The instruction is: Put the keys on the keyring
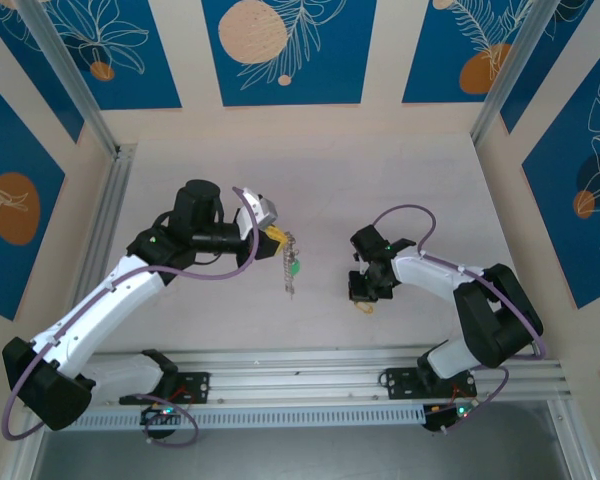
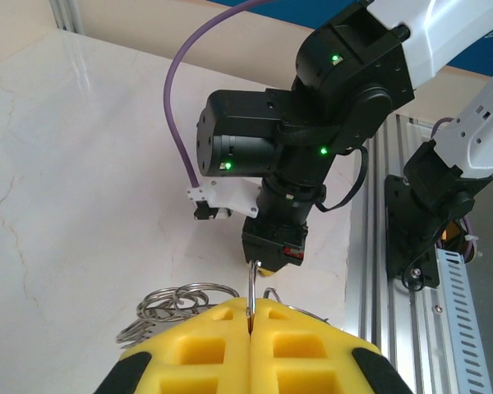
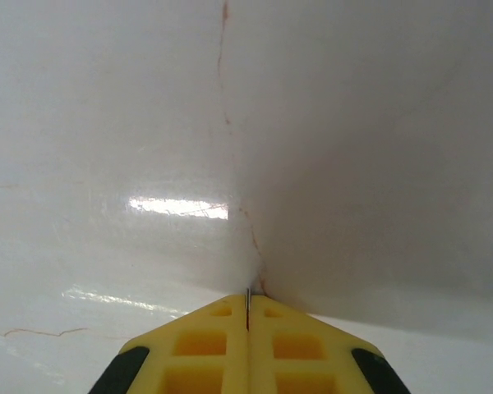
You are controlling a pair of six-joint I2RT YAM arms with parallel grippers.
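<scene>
At the left of the overhead view, the left gripper (image 1: 273, 235) is seen closed on the top of the keyring (image 1: 289, 262). The keyring is hung down from the yellow pads as a beaded strand, with a small green tag (image 1: 295, 267) carried partway along it. In the left wrist view the same gripper (image 2: 251, 305) is shown with its yellow fingers (image 2: 205, 345) pressed together and a thin wire loop (image 2: 251, 283) pinched in the seam. Several silvery rings (image 2: 177, 302) are spread just left of the fingertips, above the pale table (image 2: 82, 180). Farther right, well apart from the keyring in the overhead view, the right gripper (image 1: 364, 298) is pointed down at the table. A tiny tan-gold piece, taken to be the key (image 1: 364, 309), is seen at its tip. In the right wrist view this gripper (image 3: 247, 305) is closed, a thin metal edge being clamped between its pads (image 3: 296, 345), low over the table.
</scene>
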